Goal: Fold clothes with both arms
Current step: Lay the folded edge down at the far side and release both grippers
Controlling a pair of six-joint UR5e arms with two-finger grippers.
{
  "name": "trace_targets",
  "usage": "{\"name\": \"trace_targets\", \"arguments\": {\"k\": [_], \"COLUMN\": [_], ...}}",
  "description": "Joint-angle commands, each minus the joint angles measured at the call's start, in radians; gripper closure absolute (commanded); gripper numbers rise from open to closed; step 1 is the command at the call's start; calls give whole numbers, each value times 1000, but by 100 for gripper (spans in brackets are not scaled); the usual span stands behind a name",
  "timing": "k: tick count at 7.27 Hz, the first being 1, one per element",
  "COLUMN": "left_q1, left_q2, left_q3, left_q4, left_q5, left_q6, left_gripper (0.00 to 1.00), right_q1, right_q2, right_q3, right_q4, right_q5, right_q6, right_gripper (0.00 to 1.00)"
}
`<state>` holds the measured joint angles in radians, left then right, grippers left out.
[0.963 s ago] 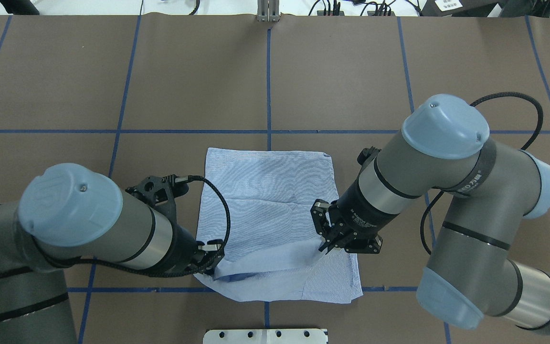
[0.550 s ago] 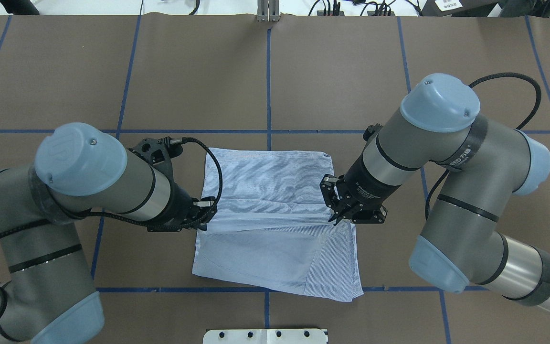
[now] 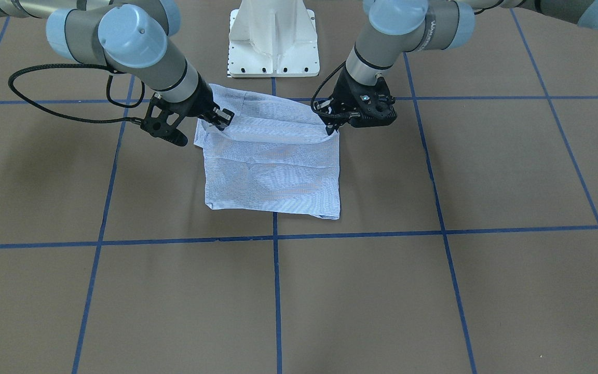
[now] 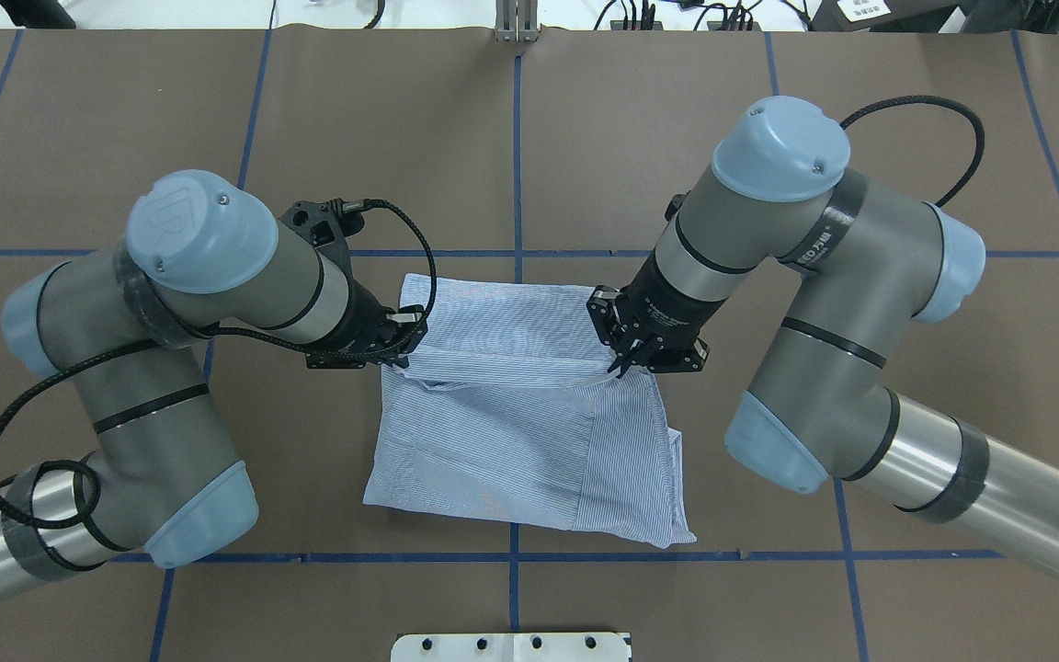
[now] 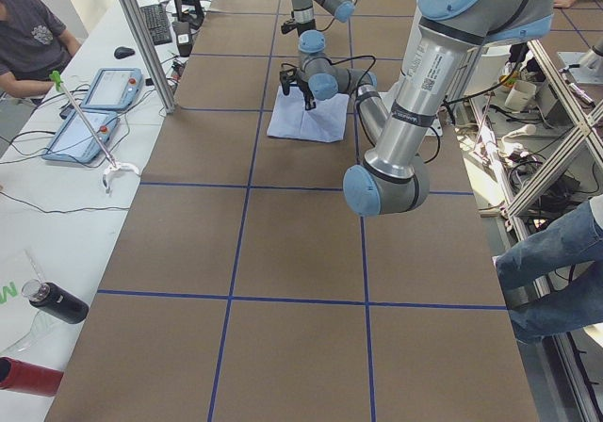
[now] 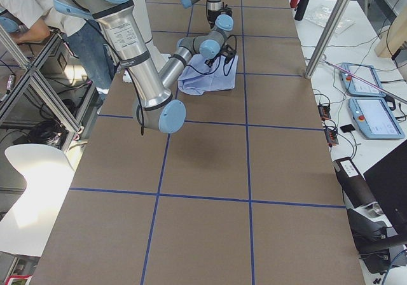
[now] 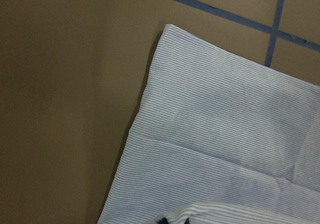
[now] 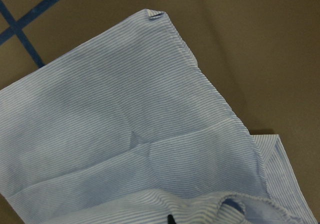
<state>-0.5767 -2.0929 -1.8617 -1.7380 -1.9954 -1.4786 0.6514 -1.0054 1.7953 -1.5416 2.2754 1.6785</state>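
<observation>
Overhead exterior shows left gripper (image 4: 400, 355) and right gripper (image 4: 625, 364) each pinching the lifted edge of the shirt (image 4: 520, 432), stretched between their fingers. Carrying both ends level and in step should land the fold square.

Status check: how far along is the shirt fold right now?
Done: the shirt already lies as a compact rectangle, no sleeves sticking out. In hand: the left hand and right hand each pinch a side of a raised fabric edge over its far half. Left: lay that edge down flat and release.
</observation>
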Motion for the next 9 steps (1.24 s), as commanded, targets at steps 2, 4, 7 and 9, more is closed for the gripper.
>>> {"name": "trace_targets", "arguments": {"k": [2,4,7,9], "left_q1": [-18,-51,-63,-63], "left_q2": [-24,-36,-78,-81], "left_q3": [108,157,281,286], "left_q4": [-104,-136,-248,-252], "left_q5": [1,1,3,3], "left_q6": [0,1,0,-3], "left_gripper": [100,100,100,100], "right_q1": [26,68,71,74], "right_q2": [94,129,175,177], "right_q3": [-147,-194,-339,-376], "right_q4": [4,3,78,124], "right_q5": [0,0,-20,-20], "right_q6": [-29,-43,-62,-60], "right_gripper": [100,100,100,100]}}
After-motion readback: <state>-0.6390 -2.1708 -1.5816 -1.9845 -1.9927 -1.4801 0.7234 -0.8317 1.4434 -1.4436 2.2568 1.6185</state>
